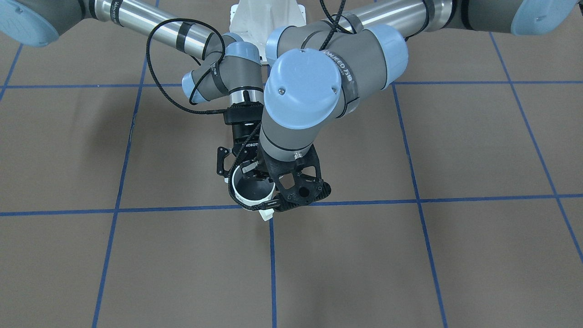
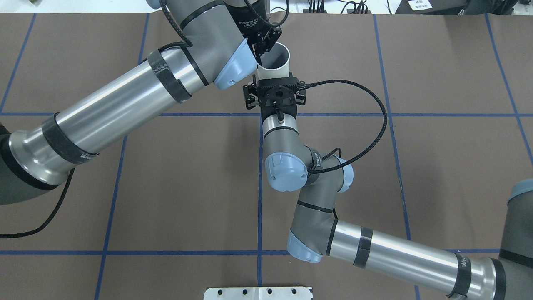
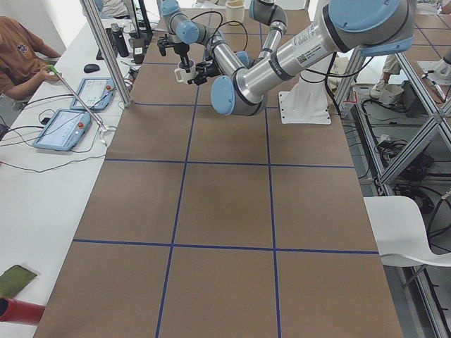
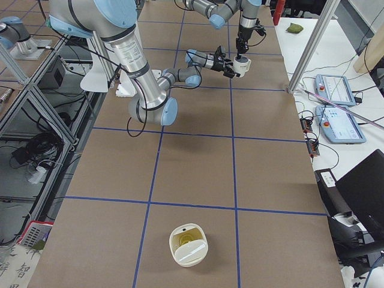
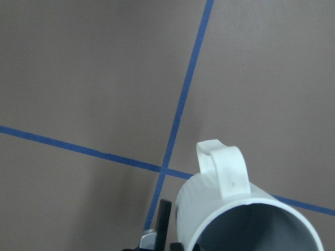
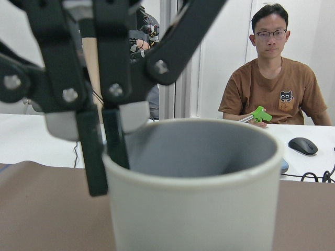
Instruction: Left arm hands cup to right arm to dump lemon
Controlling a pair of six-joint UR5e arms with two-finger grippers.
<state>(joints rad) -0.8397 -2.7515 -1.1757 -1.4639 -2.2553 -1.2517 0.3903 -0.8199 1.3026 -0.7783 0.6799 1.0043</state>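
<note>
Currently both arms meet over the far middle of the table (image 2: 437, 166). The left arm (image 2: 125, 96) reaches in on a long diagonal, forearm nearly straight, wrist bent so that its tool points down. The left gripper (image 6: 103, 149) is clamped on the rim of the cup (image 2: 275, 62); one of its fingers (image 6: 90, 157) runs down the outer wall and the other stands inside the mouth.

Cup upright, mouth up, grey inside, hanging over a crossing of the blue tape lines (image 5: 183, 99). Its handle (image 5: 222, 167) is on the side turned away from the robot.

The right arm (image 2: 395, 250) comes in low from the other side, folded back at the elbow, wrist level. The right gripper (image 2: 274, 85) lies horizontal and points at the cup's side wall from the robot's side. Its knuckles are splayed wide to either side of the cup; the pads do not press on the wall but only straddle it.

The right wrist view shows the rim dead ahead and very near; behind it a person (image 6: 272, 89) in a brown shirt sits at a white bench.

A white tub (image 4: 189, 243) with something yellow inside sits at the table's end, well apart from both arms.
</note>
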